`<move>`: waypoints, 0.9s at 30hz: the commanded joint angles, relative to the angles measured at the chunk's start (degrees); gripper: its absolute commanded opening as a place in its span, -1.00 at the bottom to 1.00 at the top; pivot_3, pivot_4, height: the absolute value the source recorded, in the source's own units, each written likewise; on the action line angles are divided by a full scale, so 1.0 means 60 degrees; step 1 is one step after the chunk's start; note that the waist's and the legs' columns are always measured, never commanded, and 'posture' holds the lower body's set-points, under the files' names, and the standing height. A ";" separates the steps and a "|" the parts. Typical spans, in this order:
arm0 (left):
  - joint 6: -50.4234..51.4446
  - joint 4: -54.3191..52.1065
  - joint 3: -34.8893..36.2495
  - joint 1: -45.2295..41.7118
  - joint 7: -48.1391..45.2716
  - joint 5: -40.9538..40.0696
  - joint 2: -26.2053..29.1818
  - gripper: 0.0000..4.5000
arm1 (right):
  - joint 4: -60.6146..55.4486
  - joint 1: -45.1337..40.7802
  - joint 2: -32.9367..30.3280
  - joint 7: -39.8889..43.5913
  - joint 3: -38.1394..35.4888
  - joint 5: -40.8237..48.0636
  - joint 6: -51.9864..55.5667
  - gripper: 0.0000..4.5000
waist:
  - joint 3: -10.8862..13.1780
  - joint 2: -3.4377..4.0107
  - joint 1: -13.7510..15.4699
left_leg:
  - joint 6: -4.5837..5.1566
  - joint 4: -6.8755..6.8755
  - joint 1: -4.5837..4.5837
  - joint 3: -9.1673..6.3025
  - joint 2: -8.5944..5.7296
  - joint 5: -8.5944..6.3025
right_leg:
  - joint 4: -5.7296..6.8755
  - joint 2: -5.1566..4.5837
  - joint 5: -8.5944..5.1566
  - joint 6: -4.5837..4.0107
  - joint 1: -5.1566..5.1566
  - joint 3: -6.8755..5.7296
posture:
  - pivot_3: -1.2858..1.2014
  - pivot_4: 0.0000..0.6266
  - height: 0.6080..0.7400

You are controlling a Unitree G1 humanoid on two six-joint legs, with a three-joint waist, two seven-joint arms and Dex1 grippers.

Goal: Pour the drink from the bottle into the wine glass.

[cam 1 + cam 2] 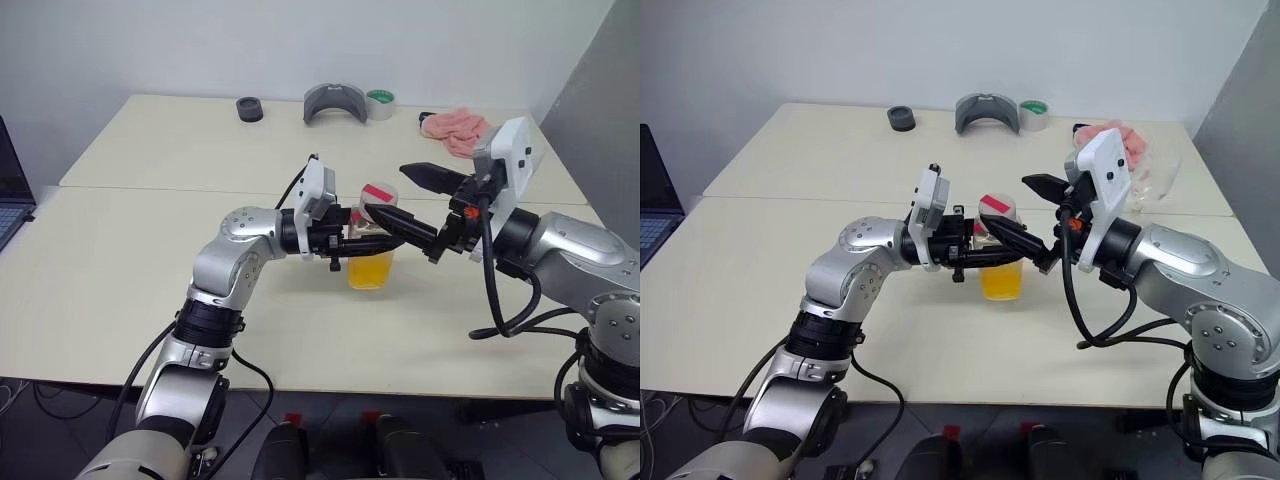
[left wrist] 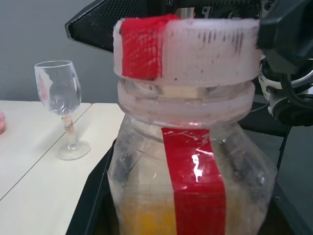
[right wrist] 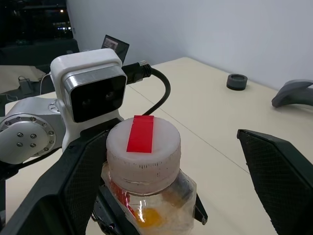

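The bottle, clamped in my left gripper, could twist and spill if my wide-apart right gripper grabs its cap crooked.

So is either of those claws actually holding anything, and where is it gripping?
Yes. The left gripper holds the bottle of orange drink by its body, below the cap. The right gripper is open around the cap, not gripping it.

bottle base cut off, wine glass contents perhaps empty, unclear
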 commanded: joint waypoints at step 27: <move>-0.0258 -0.0339 0.0126 -0.0109 -0.0094 -0.0142 0.0001 -0.17 | -0.0006 -0.0001 -0.0910 -0.0375 -0.0636 0.0730 -0.0199 0.98 | 0.0000 0.0000 0.0002 | 0.0000 0.0000 0.0000 -0.0001 0.0000 0.0000 | 0.0000 0.0000 0.0000 0.0000 0.0000 0.0001 | 0.03 -0.52 1.00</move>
